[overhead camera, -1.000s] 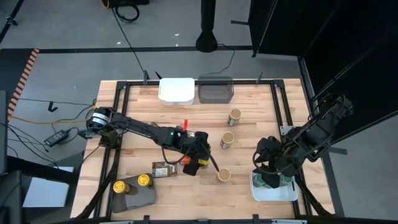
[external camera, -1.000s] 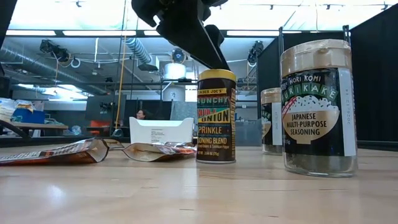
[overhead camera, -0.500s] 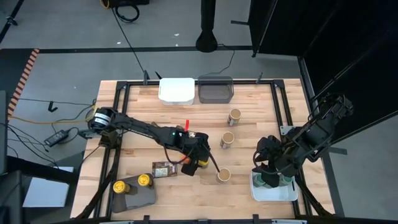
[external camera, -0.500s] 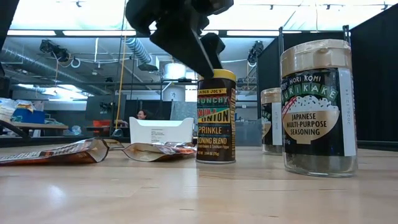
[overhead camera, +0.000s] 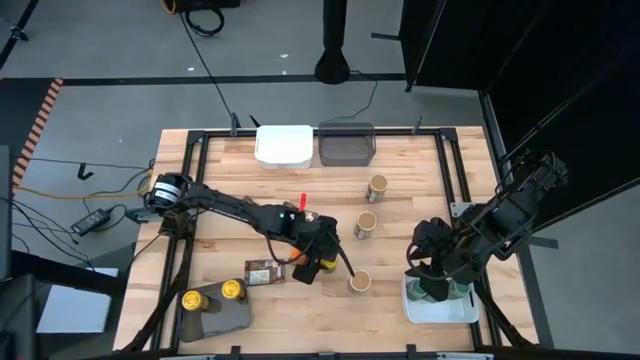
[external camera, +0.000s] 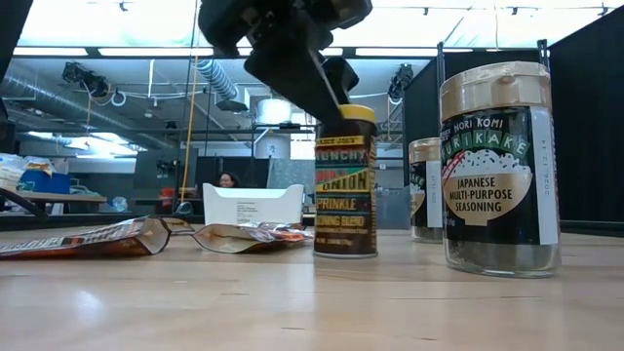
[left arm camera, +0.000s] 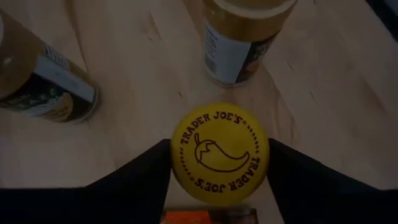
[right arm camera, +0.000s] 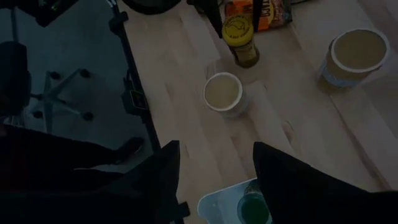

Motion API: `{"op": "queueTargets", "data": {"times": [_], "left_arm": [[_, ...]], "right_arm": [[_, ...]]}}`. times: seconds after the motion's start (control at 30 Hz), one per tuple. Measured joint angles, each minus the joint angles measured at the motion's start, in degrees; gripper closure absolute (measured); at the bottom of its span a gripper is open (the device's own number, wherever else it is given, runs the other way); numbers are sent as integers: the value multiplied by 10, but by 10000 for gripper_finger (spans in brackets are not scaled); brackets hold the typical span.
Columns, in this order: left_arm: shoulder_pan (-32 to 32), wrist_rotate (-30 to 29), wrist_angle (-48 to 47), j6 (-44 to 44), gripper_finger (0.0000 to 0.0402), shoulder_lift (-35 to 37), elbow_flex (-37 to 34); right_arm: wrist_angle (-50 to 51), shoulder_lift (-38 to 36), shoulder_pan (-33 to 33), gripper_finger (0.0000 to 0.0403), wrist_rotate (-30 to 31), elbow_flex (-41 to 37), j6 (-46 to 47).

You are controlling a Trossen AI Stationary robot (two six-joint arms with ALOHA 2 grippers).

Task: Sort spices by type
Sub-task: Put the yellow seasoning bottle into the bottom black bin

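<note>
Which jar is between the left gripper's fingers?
The yellow-lidded jar, between the left gripper fingers; the tan-lidded jars stand apart, untouched.

Grey floor (overhead camera: pixel 120 100) around the table — bright ceiling strip lights (external camera: pixel 117 51), exposed ducting (external camera: pixel 216 80) overhead.

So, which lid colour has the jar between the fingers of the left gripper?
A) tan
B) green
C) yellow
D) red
C: the left wrist view shows the left gripper with one dark finger on each side of the jar, whose round yellow lid carries a chili drawing; the low view shows the same yellow lid.
</note>
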State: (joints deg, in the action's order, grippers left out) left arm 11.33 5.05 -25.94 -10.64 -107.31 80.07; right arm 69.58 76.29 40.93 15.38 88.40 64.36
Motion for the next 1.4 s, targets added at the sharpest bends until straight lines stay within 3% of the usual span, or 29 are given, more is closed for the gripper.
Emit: {"op": "queueTargets", "data": {"times": [0.3, 0.77, 0.9, 1.17, 1.4], "left_arm": [[0, 1, -5, 33, 172, 8, 3], [31, -10, -294, 61, 186, 20, 193], [67, -57, -301, 112, 187, 60, 209], [198, -270, -386, 360, 187, 163, 209], [360, -379, -527, 658, 188, 173, 209]], "right_arm": [[0, 0, 0, 191, 0, 0, 0], [-1, 0, 0, 191, 30, 0, -15], [-1, 1, 0, 191, 32, 0, -22], [-2, 7, 0, 191, 56, 0, -32], [-5, 7, -2, 191, 61, 0, -36]]}}
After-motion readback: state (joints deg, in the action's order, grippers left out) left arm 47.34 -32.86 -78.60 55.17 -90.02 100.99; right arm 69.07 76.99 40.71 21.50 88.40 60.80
